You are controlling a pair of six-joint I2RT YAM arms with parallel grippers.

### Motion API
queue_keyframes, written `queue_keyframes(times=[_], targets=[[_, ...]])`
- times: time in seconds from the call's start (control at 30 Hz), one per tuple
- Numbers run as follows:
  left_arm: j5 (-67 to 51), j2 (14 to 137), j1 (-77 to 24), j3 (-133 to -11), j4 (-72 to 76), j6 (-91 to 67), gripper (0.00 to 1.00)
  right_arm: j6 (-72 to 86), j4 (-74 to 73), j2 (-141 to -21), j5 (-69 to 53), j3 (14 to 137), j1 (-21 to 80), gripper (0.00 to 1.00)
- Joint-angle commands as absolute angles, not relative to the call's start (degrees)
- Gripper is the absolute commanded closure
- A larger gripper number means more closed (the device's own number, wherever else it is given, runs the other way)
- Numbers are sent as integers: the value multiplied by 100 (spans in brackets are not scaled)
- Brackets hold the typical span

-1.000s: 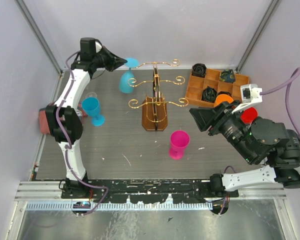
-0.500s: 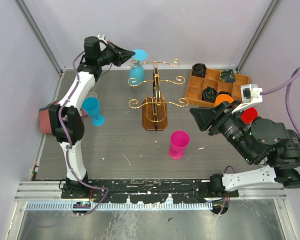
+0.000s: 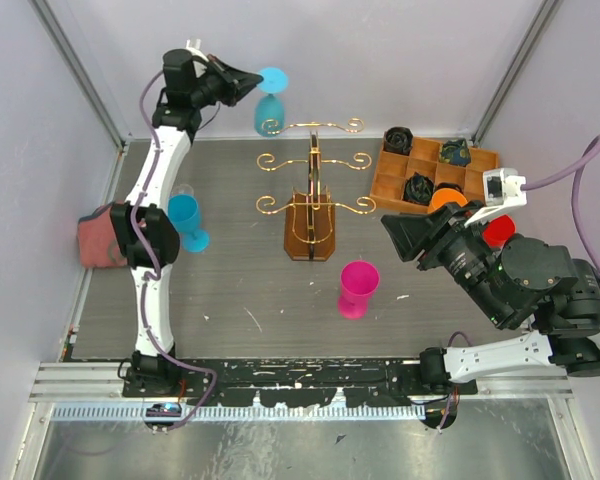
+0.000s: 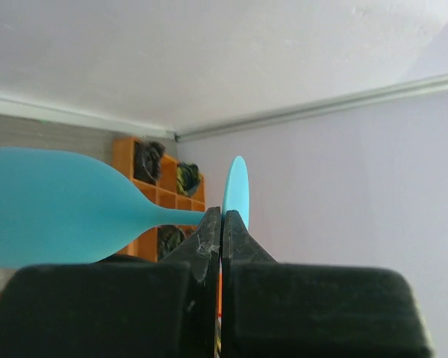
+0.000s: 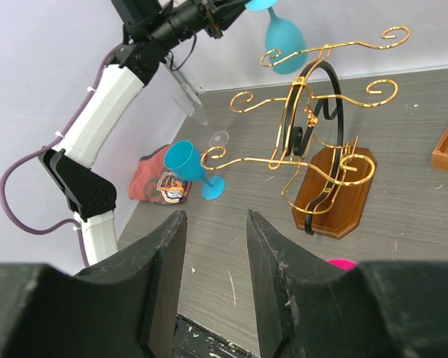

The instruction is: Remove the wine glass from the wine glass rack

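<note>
Reaching up and back over the far left corner with the left gripper (image 3: pixel 257 84), forearm rising steeply beside the left wall. Clamped tight on the stem of the blue wine glass (image 3: pixel 268 112), pinching right beside the foot. Holding that glass foot-up, bowl hanging down, level with the top tier of the rack (image 3: pixel 311 232) and close by its left scroll end; touching the wire or clear of it, cannot tell. Over on the near right, keeping the right gripper (image 5: pixel 215 224) raised and aimed across at the rack, fingers apart with nothing between them.

Counting up now: two arms. Two blue glasses, one in the grip and a second blue glass (image 3: pixel 186 218) standing upright on the table, left of the rack. One pink cup (image 3: pixel 359 288) upright in front of the rack's base. One gold wire rack on a brown wooden base. One wooden tray (image 3: pixel 382 175) with compartments at the far right, dark bundles in several of them, too small to name. One red cloth (image 3: pixel 92 245) bunched at the left edge.

Underneath it all, a grey wood-grain table (image 3: pixel 240 290), scuffed with pale marks near the front. Around it, plain pale walls (image 3: pixel 360 50) on three sides, metal posts (image 3: pixel 75 70) in the far corners, and a metal rail (image 3: pixel 280 378) along the near edge by the arm bases.
</note>
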State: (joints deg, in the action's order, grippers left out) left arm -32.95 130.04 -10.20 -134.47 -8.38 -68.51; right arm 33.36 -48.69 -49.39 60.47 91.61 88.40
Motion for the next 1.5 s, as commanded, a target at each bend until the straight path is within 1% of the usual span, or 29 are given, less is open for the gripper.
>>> queue_keyframes(times=[0.0,0.07,0.1,0.3,0.37,0.47,0.7,0.77,0.9,1.03,1.23,1.33,1.37,1.47], targets=[[-2694,12885,-712,-13995,-1868,-5916,100,3367,-4816,-4900,6238,9250,8843,57],[-2321,12752,-642,-14180,-2549,-5419,100,3374,-4825,-4876,6259,9225,8843,57],[-1951,12646,-634,-14266,-2927,-5154,100,3381,-4825,-4858,6271,9210,8841,57],[-417,12311,-688,-14477,-4273,-3522,100,3380,-4825,-4842,6349,9111,8843,57],[-118,12271,-709,-14592,-4568,-3159,100,3385,-4825,-4825,6375,9065,8847,56],[391,12058,-850,-14416,-4617,-2618,100,3410,-4825,-4816,6417,9003,8843,56],[1694,11770,-1581,-14212,-4296,-1059,100,3470,-4826,-4842,6384,8924,8842,56],[1811,11600,-1686,-13964,-3982,-837,100,3482,-4825,-4853,6360,8904,8846,56],[1817,11024,-1736,-12986,-3058,-659,100,3509,-4825,-4849,6310,8886,8844,56],[1532,10486,-1753,-12410,-2679,-672,100,3540,-4825,-4815,6302,8846,8842,56],[1569,9421,-1880,-11809,-2597,-503,100,3589,-4825,-4837,6243,8771,8846,56],[1574,8843,-2090,-11449,-2864,-228,100,3605,-4825,-4923,6208,8775,8842,56],[1595,8636,-2215,-11269,-2929,-110,100,3622,-4825,-4962,6143,8796,8842,56],[1753,8078,-2777,-10721,-3254,455,100,3648,-4844,-5294,6031,9045,8835,45]])
